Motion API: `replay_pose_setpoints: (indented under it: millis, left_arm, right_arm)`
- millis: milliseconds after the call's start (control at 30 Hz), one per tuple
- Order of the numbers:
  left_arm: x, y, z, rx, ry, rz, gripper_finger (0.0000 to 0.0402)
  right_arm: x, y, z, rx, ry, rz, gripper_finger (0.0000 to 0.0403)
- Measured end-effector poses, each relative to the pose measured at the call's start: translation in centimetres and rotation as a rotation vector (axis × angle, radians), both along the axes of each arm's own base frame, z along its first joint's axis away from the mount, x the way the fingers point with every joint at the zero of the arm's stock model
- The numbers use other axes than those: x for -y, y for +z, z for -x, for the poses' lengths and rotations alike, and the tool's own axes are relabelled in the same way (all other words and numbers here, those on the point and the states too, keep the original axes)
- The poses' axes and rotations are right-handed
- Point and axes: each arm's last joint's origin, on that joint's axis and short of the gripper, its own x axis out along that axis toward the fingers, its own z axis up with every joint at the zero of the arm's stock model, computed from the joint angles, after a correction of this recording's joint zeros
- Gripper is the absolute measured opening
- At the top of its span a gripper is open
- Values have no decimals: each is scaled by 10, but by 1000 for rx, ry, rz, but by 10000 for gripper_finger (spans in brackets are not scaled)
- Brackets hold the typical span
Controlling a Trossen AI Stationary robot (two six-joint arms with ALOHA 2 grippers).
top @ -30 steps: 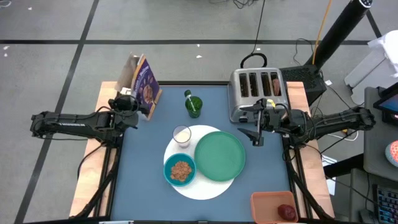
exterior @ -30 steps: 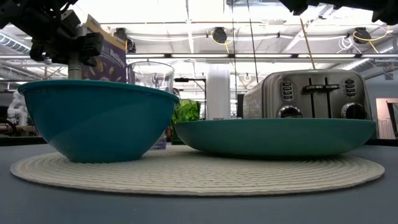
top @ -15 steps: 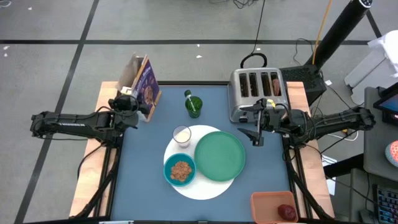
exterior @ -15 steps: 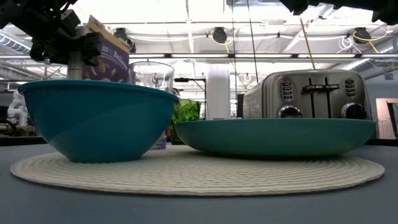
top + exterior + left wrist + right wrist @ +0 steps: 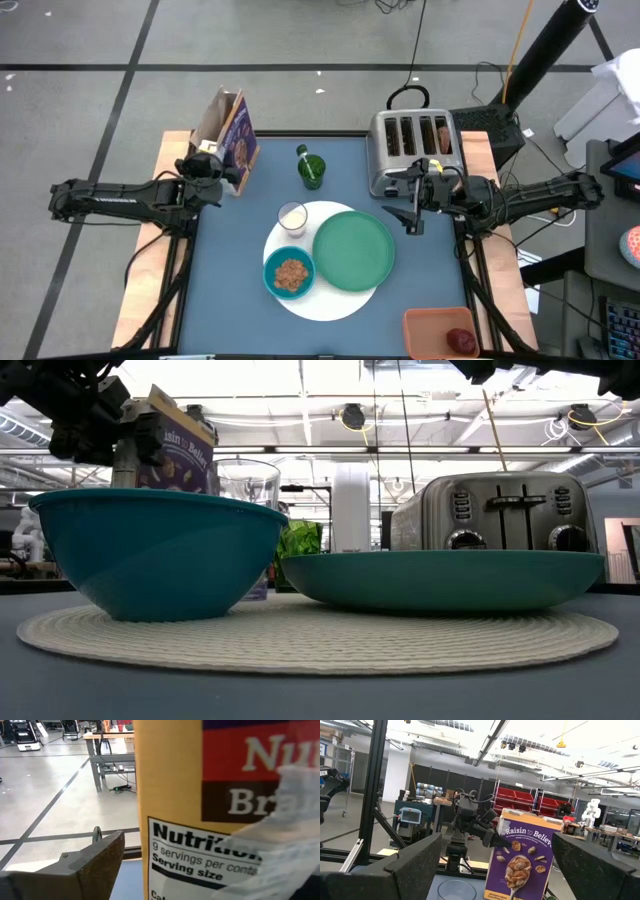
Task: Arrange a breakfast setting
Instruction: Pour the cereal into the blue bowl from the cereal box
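From above we see the white round mat [image 5: 322, 262] at the middle of the blue worktop [image 5: 430, 270], carrying the green plate [image 5: 353, 250], the teal bowl [image 5: 290, 274] with brown cereal in it, and the small clear glass [image 5: 292, 217] at the mat's far-left edge. Bowl and plate sit side by side on the mat; in the low view the glass [image 5: 243, 485] rises just behind the bowl [image 5: 150, 550]. The green cup [image 5: 310, 170] stands apart from the mat, toward the worktop's far edge.

The purple cereal box [image 5: 231, 135] stands upright at the far-left corner of the worktop. The left gripper [image 5: 222, 172] is at the box's side; in the left wrist view one finger [image 5: 80, 867] stands clear of the box's yellow side panel [image 5: 170, 810], so we read the jaws as spread, though the far finger is hidden and we cannot tell whether it touches the box.

The right gripper [image 5: 412, 208] hangs in front of the silver toaster [image 5: 412, 145], beside the plate, its fingers [image 5: 405, 865] wide apart and holding nothing. A brown piece, likely the bagel [image 5: 441, 136], shows in one toaster slot.

At the near-right corner the dark-red fruit [image 5: 460, 341] lies in the orange-pink tray [image 5: 425, 325].
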Motion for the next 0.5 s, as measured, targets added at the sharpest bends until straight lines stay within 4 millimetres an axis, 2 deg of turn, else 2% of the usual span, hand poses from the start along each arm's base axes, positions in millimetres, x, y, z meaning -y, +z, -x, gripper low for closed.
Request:
replay_pose_setpoints:
  millis: [200,500]
  left_arm:
    - [0,1,-1,-23,-9,-8,388]
    - [0,14,-8,-26,-44,-69,391]
  right_arm:
    - [0,0,0,0,0,0,368]
    - [0,0,0,0,0,0,368]
